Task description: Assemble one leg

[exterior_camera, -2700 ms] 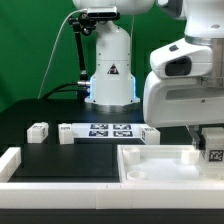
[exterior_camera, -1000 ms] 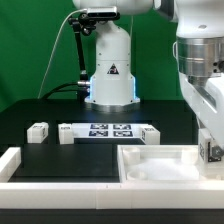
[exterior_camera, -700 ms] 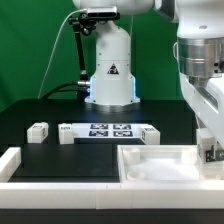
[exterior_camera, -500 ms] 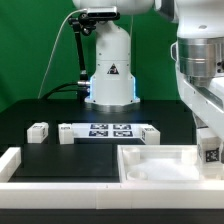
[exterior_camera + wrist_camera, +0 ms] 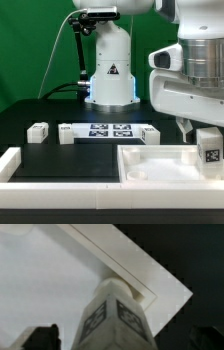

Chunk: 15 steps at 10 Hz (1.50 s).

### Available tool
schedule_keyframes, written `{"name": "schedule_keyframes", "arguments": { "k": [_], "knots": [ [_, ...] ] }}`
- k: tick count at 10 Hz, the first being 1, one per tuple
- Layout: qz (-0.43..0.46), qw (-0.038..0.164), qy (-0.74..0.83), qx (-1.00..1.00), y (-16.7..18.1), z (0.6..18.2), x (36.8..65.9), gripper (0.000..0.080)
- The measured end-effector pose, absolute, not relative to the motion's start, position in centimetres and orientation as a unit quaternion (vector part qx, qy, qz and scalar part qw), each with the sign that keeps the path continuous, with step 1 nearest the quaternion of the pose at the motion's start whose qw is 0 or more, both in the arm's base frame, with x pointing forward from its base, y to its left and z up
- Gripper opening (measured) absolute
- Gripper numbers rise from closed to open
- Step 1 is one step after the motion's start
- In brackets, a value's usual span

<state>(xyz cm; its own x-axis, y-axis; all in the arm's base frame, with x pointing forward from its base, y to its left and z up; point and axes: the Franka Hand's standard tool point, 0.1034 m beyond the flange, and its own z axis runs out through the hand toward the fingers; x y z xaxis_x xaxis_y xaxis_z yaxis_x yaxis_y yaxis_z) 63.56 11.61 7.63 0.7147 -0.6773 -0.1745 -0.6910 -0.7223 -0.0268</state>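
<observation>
- Exterior view: the leg (image 5: 209, 146) stands upright at the near right corner of the big white panel (image 5: 160, 165), its tag facing the camera.
- The gripper (image 5: 196, 127) hangs just above and behind it; the jaws stand apart, clamped on nothing.
- Wrist view: the leg (image 5: 113, 314) rises from the panel's (image 5: 45, 286) corner between the two dark fingertips (image 5: 41, 336), touching neither.
- Farther back on the black table (image 5: 40, 110), the marker board (image 5: 107, 130) lies flat, with another small peg (image 5: 38, 130) toward the exterior view's left.

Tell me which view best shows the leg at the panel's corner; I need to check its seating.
The wrist view: the leg is at its lower middle, standing on the panel corner. The exterior view shows the whole tagged leg at the edge.
</observation>
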Motion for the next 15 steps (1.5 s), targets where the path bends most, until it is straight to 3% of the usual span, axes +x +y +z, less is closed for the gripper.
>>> {"name": "schedule_keyframes", "arguments": {
  "k": [8, 9, 10, 12, 15],
  "knots": [
    [0.057, 0.069, 0.033, -0.995, 11.48, 7.58, 63.57, 0.0649],
    [0.057, 0.068, 0.042, -0.995, 11.51, 7.58, 63.57, 0.0521],
    [0.057, 0.068, 0.043, -0.995, 11.51, 7.58, 63.57, 0.0521],
    [0.057, 0.068, 0.043, -0.995, 11.47, 7.58, 63.57, 0.0289],
    [0.056, 0.067, 0.061, -0.994, 11.46, 7.55, 63.60, 0.0289]
  ]
}}
